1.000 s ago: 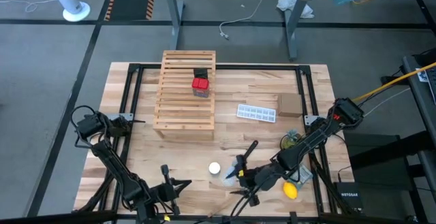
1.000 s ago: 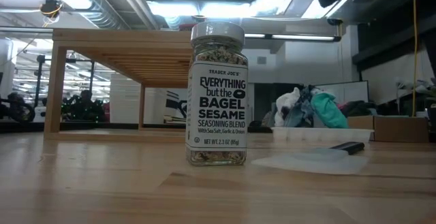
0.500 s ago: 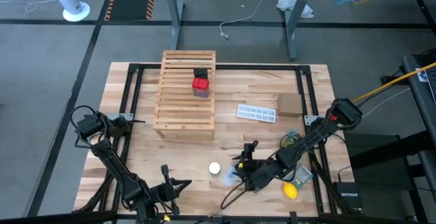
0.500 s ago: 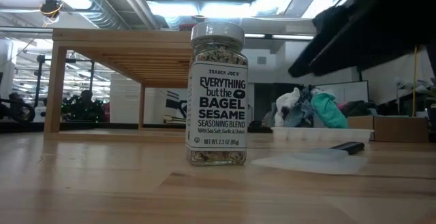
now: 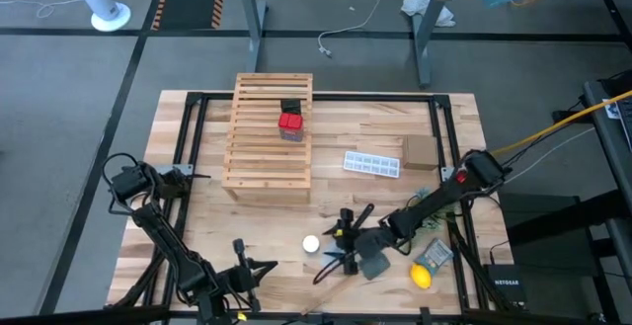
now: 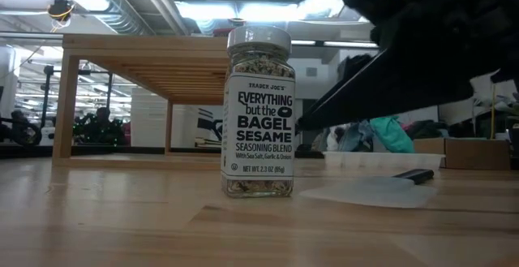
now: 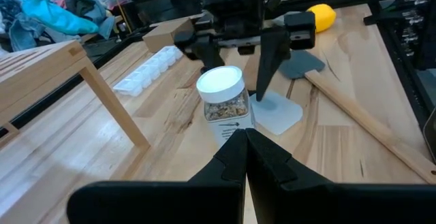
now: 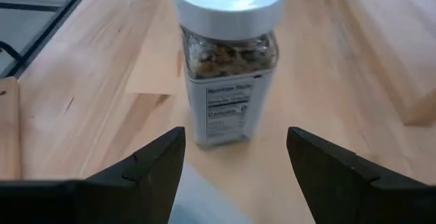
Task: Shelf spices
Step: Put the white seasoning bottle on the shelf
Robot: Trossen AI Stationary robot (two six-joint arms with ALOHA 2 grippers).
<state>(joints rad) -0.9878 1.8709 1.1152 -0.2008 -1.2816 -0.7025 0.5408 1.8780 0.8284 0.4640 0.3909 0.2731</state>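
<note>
The clear jar with a white round lid (image 5: 311,244) stands upright on its base on the table near the near edge; it also shows large in the low view (image 6: 258,113). My right gripper (image 5: 334,245) is part open and slanted down, just to the jar's right, its fingers pointing at the jar (image 8: 228,54) without touching it. The red spice container (image 5: 289,122) and the black one (image 5: 290,107) stand on the wooden slatted shelf (image 5: 259,157). My left gripper (image 7: 245,139) is shut and waits at the near edge, aimed at the jar (image 7: 221,101).
A white ice-cube tray (image 5: 373,163) and a cardboard box (image 5: 420,151) lie right of the shelf. A yellow lemon (image 5: 422,277) sits near the near right corner. A translucent-headed spatula (image 7: 276,112) and a grey-headed tool (image 7: 300,64) lie beside the jar.
My right gripper has come down and moved toward the table's left, up to the jar, staying part open. Its arm now fills the upper right of the low view. The jar has not moved.
</note>
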